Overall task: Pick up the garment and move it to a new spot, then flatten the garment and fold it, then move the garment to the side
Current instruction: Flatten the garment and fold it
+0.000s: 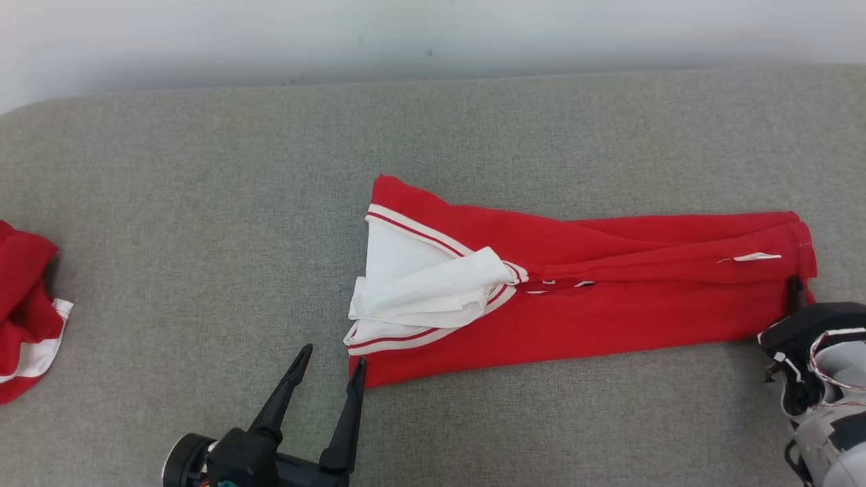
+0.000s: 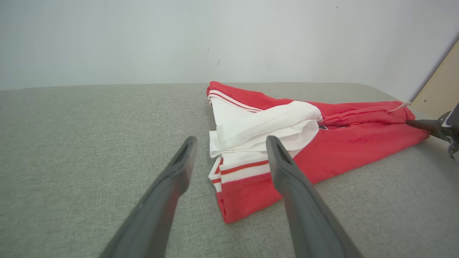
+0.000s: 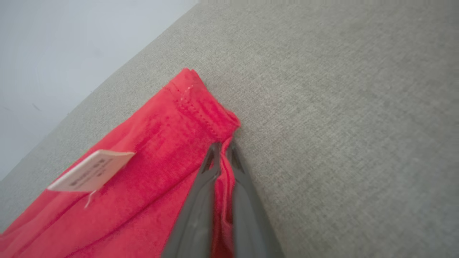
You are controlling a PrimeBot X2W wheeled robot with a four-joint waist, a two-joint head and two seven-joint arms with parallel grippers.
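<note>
while the right gripper stays off nothing and pinches the hem of the garment, the left gripper, jaws spread, stays clear of it.

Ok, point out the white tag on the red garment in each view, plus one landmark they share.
Head view: the white tag lies far right, on the red garment's upper fold.
Left wrist view: far right, small, at the garment's far end.
Right wrist view: lower left, large.
Shared landmark: the right hand, shut on the garment's hem near the tag.
</note>
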